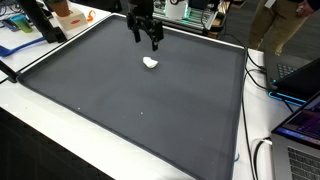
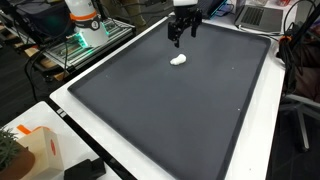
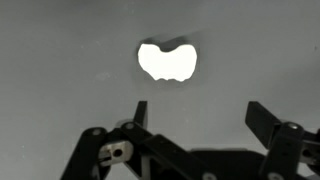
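Note:
A small white lumpy object [image 1: 151, 63] [image 2: 179, 59] lies on the dark grey mat [image 1: 130, 110] [image 2: 170, 110]. In both exterior views my gripper [image 1: 146, 38] [image 2: 181, 36] hangs above the mat, a short way behind the white object and apart from it. Seen from the wrist, the white object [image 3: 167, 62] lies ahead of my gripper [image 3: 198, 112], a little to its left. The jaws stand wide open, and only bare mat shows between them.
A white table edge [image 1: 262, 110] [image 2: 95, 130] frames the mat. Laptops [image 1: 298, 120] and cables sit beside the mat. An orange-and-white box [image 2: 30, 150] stands at a near corner, and my own arm's base [image 2: 85, 25] stands beyond the mat. People stand at the back [image 1: 285, 20].

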You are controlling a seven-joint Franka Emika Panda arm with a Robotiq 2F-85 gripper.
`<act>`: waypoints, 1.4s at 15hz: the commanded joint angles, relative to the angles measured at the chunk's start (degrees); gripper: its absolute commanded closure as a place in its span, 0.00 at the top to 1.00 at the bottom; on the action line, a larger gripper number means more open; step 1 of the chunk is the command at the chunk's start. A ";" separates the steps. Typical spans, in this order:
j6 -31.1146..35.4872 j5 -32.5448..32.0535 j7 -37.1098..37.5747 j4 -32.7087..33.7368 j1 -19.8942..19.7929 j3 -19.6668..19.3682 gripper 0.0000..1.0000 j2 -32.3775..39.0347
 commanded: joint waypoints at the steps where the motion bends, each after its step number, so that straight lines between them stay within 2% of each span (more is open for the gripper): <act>1: -13.41 8.70 -5.35 5.44 -1.57 -2.13 1.00 -6.10; 4: -23.72 15.55 -9.25 11.50 -6.18 -2.66 1.00 -12.18; 7: -27.13 19.56 -9.19 16.85 -9.80 -2.52 1.00 -18.70; 12: -30.87 20.63 -5.99 25.64 -14.30 -1.61 1.00 -28.10; 13: -28.55 20.58 -8.19 20.71 -10.50 -4.17 1.00 -24.39; 16: -30.14 20.98 -7.49 24.11 -11.94 -3.69 1.00 -28.25; 19: -36.28 20.57 -5.60 28.09 -14.49 -3.10 1.00 -30.11; 21: -42.99 19.73 -6.11 31.86 -17.32 -2.67 1.00 -31.33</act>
